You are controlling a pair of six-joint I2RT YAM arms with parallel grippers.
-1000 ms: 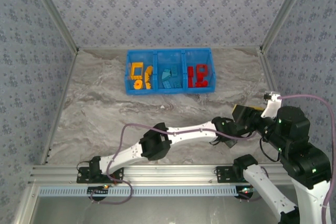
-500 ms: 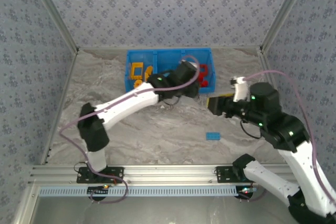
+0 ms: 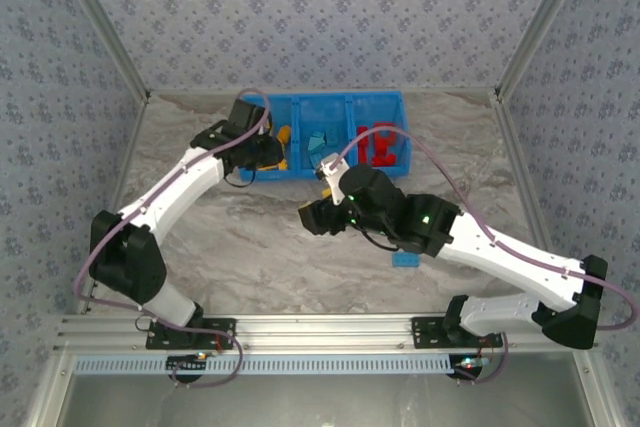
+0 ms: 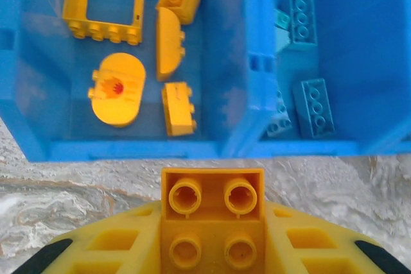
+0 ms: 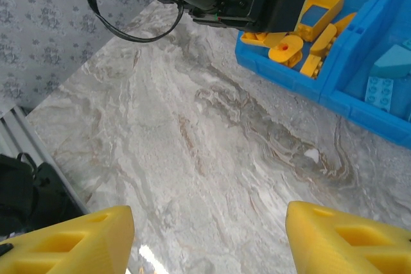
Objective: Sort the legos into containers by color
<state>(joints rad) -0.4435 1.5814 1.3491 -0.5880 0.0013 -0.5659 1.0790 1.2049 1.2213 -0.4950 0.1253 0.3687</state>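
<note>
As a yellow square plastic brick (image 4: 212,197) is clamped in the left gripper (image 4: 212,248) before the blue plastic bin (image 4: 128,151), one blue plastic brick (image 3: 405,259) is left behind the parted right gripper (image 5: 209,239).

The bin (image 3: 385,171) is bright blue, its legos (image 4: 178,108) yellow, teal-blue and red, the desk (image 3: 230,237) grey-veined marble, the walls (image 3: 320,17) grey-blue floral print.

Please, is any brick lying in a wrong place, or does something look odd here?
One blue brick lies alone on the marble table, beside the right arm and well apart from the bin. It looks odd because the other loose bricks sit in the bin's compartments, sorted by colour. Nothing looks broken.
</note>
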